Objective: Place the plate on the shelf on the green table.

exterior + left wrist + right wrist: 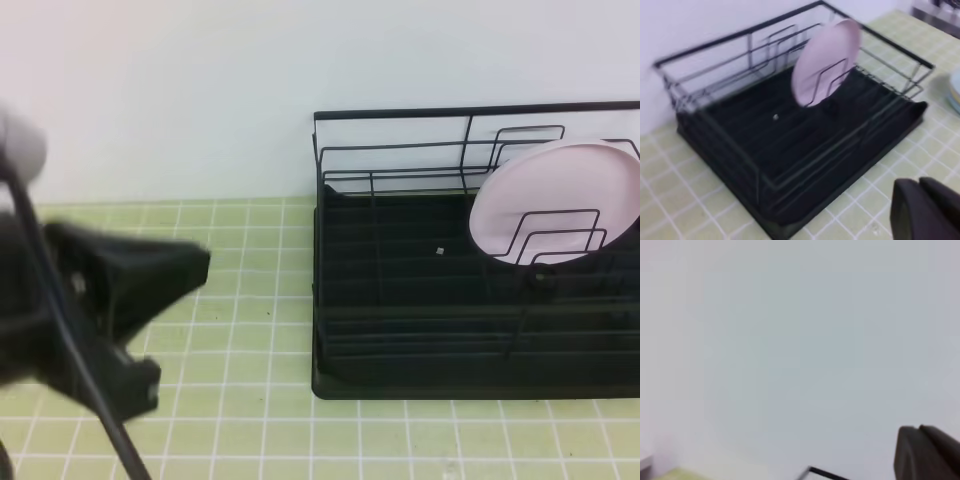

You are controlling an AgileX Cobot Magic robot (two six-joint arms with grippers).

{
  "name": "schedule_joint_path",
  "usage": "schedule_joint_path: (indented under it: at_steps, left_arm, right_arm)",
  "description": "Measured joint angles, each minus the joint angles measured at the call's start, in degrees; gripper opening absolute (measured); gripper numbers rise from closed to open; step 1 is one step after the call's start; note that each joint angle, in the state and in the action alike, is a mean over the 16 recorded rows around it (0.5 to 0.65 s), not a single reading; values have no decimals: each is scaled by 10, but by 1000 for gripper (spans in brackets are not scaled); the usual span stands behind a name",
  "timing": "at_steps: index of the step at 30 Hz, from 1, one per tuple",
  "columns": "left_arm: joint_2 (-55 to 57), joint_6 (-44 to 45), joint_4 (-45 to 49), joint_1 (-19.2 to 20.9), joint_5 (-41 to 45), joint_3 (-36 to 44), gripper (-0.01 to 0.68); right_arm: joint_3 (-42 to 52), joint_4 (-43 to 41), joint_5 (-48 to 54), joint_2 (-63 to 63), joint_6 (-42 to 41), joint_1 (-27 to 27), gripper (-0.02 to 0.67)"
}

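The pale pink plate (556, 196) stands on edge between the wire dividers at the right end of the black wire shelf (400, 300), leaning toward the back rail. The shelf rests on the green table (250, 330). In the left wrist view the plate (826, 62) stands upright in the shelf (790, 150), with nothing gripping it. My left gripper (195, 265) hovers left of the shelf, shut and empty, its fingers (927, 215) pressed together. My right gripper (919, 431) is shut, empty and faces the white wall; it is outside the high view.
A white wall rises behind the shelf. In the left wrist view a pale blue round object (955, 90) lies on the tiles beyond the shelf's right end. Bare tiles lie in front of and left of the shelf. A black rail tip (822, 473) shows low in the right wrist view.
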Motion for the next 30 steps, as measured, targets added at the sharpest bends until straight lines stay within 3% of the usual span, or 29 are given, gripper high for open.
schedule_joint_path:
  at_steps: [7, 12, 30]
  left_arm:
    - [-60, -7, -40, 0, -100, 151, -2]
    - [-77, -10, -75, 0, -133, 217, -2]
    - [-79, -5, -116, 0, -143, 249, -2]
  right_arm:
    - [190, 17, -84, -163, -13, 0, -3]
    - [280, 19, -113, -234, -21, 0, -3]
    - [377, 23, -117, -276, -25, 0, -3]
